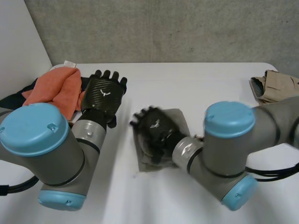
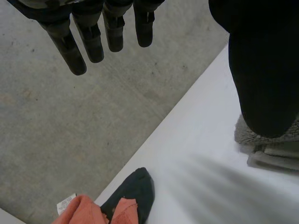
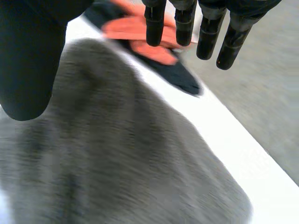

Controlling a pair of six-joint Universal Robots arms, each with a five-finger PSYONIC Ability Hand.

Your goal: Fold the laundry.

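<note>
right arm: grey joints and blue cap nearest, reaching in over the middle of the bench (image 1: 187, 84).
right robot hand (image 1: 156, 131): palm down over the grey cloth (image 1: 181, 120). Fingers (image 3: 184, 23) straight and spread, thumb out to the side, nothing clamped. Cannot tell whether the palm touches the cloth or hangs just above it.
grey cloth: mid-bench, a compact squarish packet. The left wrist view shows stacked edges, so it looks folded over already.
left robot hand (image 1: 105, 95): just beyond and to the left of the packet, apart from it. Fingers (image 2: 70, 51) straight, empty, close beside the orange cloth (image 1: 56, 88).
orange cloth: heaped at the far left corner of the bench, lying on a dark cloth (image 2: 135, 191) whose tip reaches the bench edge. A small white tag shows at the heap's rim.
tan cloth (image 1: 275, 86): bunched at the far right edge, well apart from both hands.
step in hand: likely finishing the grey cloth, either pressing it flat or about to make one more fold.
next move calls for: right robot hand low and flat so the layers do not slide. If another fold is wanted, a pinch on one edge while the rest stays put. After that the heap beside the left robot hand looks like the next piece, and the orange must be lifted clear of the dark one.
</note>
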